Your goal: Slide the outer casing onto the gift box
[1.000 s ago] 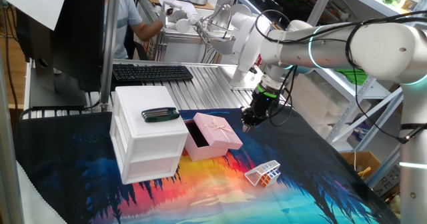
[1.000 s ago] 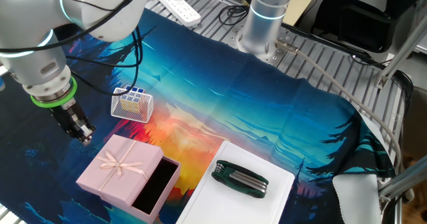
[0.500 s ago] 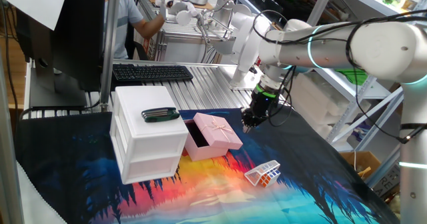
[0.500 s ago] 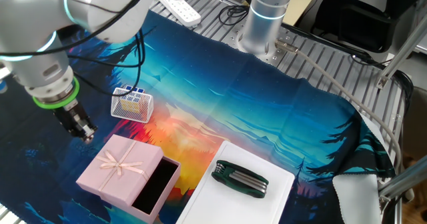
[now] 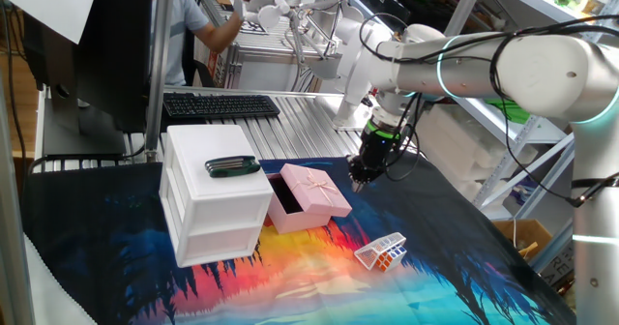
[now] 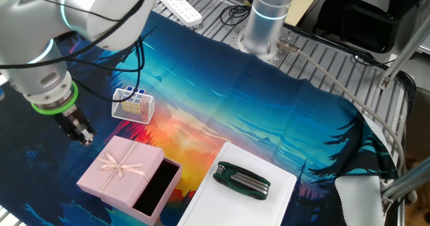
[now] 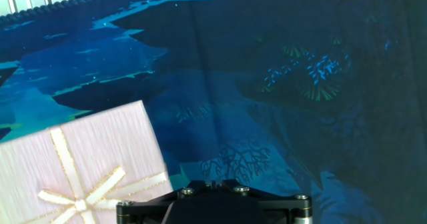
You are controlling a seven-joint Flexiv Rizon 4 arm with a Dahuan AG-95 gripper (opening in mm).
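The outer casing (image 5: 321, 190) is a pale pink lid with a gold bow mark, lying askew on the open gift box next to the white cabinet. It also shows in the other fixed view (image 6: 119, 168) and at the lower left of the hand view (image 7: 80, 167). The gift box (image 5: 283, 198) sticks partly out from under the casing's cabinet side, its dark interior (image 6: 157, 187) open. My gripper (image 5: 358, 180) hangs just beyond the casing's far corner, close above the mat and apart from the casing. It looks shut and empty in the other fixed view (image 6: 82, 134).
A white drawer cabinet (image 5: 215, 209) stands left of the box, with a dark green folding tool (image 5: 232, 166) on top. A wire-like cube (image 5: 380, 251) lies on the mat toward the front. A keyboard (image 5: 221, 104) sits behind. The arm's base (image 6: 267, 21) is at the mat's near right edge.
The gripper tip has stayed almost in place beside the casing. The arm's upper links have shifted slightly. The casing and gift box have not moved.
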